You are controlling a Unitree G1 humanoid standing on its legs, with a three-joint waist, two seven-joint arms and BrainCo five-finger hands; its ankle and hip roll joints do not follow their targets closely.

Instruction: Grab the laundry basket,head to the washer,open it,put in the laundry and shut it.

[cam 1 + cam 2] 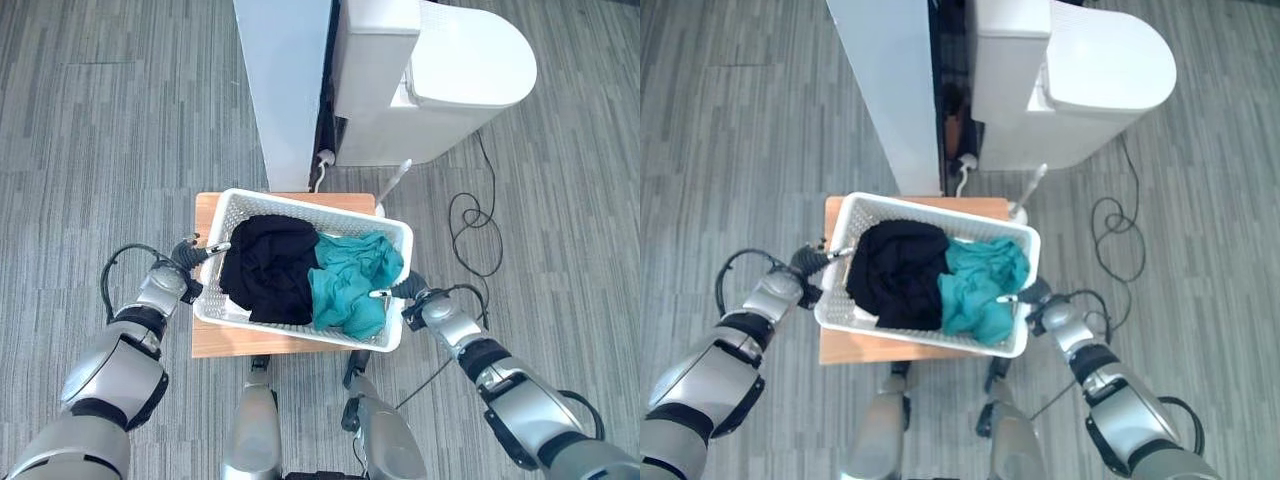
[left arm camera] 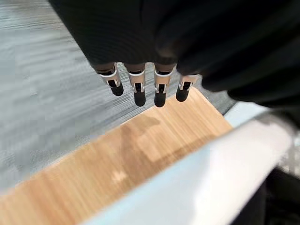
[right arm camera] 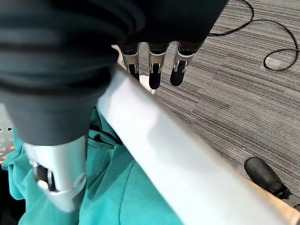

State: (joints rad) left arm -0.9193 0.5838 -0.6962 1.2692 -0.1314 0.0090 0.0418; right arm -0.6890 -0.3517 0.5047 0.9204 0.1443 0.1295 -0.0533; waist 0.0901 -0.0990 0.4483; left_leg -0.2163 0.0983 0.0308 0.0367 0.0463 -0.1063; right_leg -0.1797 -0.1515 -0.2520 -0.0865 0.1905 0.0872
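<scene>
**Both hands at the basket's ends, lift not yet made**

On the stool, that's where the basket sits, white and perforated, a black garment toward its left end and a teal one toward its right. The washer stands beyond the basket, on its far side, close by.

I've got the left hand at the basket's left short end and the right hand at the right short end. So the basket's long axis runs hand to hand, skewed a little, its right end nearer me than its left. Neither hand is nearer than the other; each is right at its own rim.

Left wrist view: fingers straight, hanging outside the rim over the stool top, not curled on anything I can see. Right wrist view: fingers straight down outside the rim, thumb inside over the teal cloth, so the rim lies between them, hand spread rather than clamped.

My read: I need both hands to close on the rims before lifting, evenly, or the basket will tip.
</scene>
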